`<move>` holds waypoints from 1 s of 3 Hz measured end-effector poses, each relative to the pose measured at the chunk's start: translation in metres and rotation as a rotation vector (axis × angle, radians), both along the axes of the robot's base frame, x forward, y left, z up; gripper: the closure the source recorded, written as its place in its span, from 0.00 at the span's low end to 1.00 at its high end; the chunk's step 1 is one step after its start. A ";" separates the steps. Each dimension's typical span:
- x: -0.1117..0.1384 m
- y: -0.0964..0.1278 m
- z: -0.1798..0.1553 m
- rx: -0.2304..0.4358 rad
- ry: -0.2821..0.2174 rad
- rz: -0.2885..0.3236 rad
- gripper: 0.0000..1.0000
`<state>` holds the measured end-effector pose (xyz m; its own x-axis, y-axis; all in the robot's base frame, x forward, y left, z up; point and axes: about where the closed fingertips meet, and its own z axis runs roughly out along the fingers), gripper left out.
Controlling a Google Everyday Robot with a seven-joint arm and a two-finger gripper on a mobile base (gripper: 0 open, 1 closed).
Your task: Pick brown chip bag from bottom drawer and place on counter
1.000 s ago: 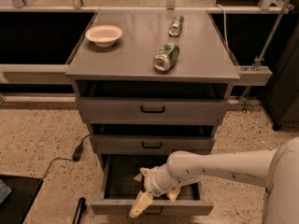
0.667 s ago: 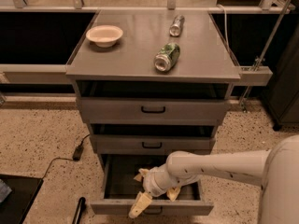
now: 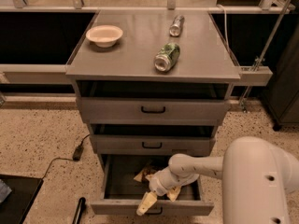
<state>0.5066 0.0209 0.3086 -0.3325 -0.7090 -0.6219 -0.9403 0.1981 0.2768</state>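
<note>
In the open bottom drawer (image 3: 121,207), at the foot of the cabinet, the pincer (image 3: 151,196) is down among the folds of the chip bag (image 3: 143,174), its pale end reaching just over the drawer's front panel. The arm (image 3: 201,166) comes in from the right and bends low, because the middle drawer (image 3: 152,145) sits just above and leaves only a shallow gap to reach through. The bag lies crumpled around the drawer's middle. Tan corners show on either side of the wrist, and its dark middle is hidden beneath. The pincer is apart, not clamped on the bag.

The counter (image 3: 131,55) is well above, so the bag would have to come out toward the near side before rising past the overhanging edge. On the counter a bowl (image 3: 104,34) sits far left, a green can (image 3: 167,56) lies on its side right of middle, and a second can (image 3: 176,25) lies farther back. The near left part is bare and seems the easiest spot for the bag. The green can could roll if brushed. A black cable (image 3: 77,152) on the floor to the left is out of the way.
</note>
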 end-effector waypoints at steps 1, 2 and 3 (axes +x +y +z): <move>0.030 -0.011 -0.025 0.031 -0.022 -0.075 0.00; 0.031 -0.012 -0.025 0.033 -0.026 -0.081 0.00; 0.039 -0.023 -0.030 -0.035 -0.045 -0.138 0.00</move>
